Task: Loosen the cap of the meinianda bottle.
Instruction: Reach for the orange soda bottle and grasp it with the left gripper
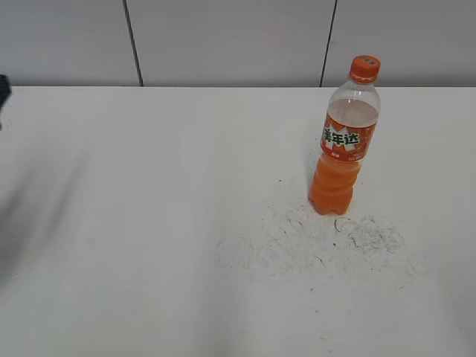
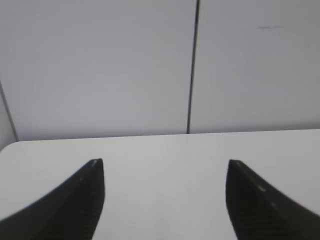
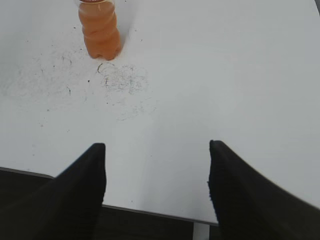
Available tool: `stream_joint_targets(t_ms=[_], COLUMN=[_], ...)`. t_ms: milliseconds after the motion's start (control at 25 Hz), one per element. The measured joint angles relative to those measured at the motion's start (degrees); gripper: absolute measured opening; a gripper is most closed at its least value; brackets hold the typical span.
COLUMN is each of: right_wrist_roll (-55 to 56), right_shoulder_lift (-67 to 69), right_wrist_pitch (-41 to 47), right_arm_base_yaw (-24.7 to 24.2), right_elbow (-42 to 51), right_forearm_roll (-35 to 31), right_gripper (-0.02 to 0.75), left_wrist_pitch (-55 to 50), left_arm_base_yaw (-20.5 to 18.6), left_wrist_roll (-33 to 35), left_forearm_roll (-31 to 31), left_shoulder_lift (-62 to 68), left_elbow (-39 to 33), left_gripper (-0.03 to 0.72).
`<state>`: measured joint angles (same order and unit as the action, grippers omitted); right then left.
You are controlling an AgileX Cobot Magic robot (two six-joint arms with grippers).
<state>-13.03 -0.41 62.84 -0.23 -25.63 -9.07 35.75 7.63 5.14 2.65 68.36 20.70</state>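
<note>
The meinianda bottle [image 1: 343, 149] stands upright on the white table at the right, with orange drink and an orange label. Its orange cap [image 1: 365, 68] sits on top. The right wrist view shows only the bottle's lower part [image 3: 100, 32] at the top left. My right gripper [image 3: 157, 150] is open and empty near the table's front edge, well short of the bottle. My left gripper [image 2: 165, 167] is open and empty over bare table, facing the back wall. Neither gripper shows clearly in the exterior view.
The white table [image 1: 149, 223] has scuffed grey marks [image 1: 327, 238] in front of the bottle. A grey panelled wall [image 1: 223, 37] runs behind the table. The table's front edge [image 3: 150, 212] shows in the right wrist view.
</note>
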Motion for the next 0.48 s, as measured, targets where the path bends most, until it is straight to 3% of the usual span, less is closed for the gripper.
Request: stream_joint_targets(t_ms=[160, 480], right_wrist_roll=[0.0, 0.0], right_shoulder_lift=[0.0, 0.0], right_wrist_pitch=[0.0, 0.0], right_arm_base_yaw=[0.0, 0.0], right_elbow=[0.0, 0.0], right_forearm_roll=[0.0, 0.0], right_gripper=[0.477, 0.477], left_wrist_pitch=[11.2, 22.2], left_arm_base_yaw=[3.5, 3.9], left_wrist_roll=[-5.7, -22.5], left_forearm_roll=[-7.2, -36.2], left_shoulder_lift=[15.1, 37.3], left_elbow=[1.0, 13.0], left_gripper=[0.578, 0.564])
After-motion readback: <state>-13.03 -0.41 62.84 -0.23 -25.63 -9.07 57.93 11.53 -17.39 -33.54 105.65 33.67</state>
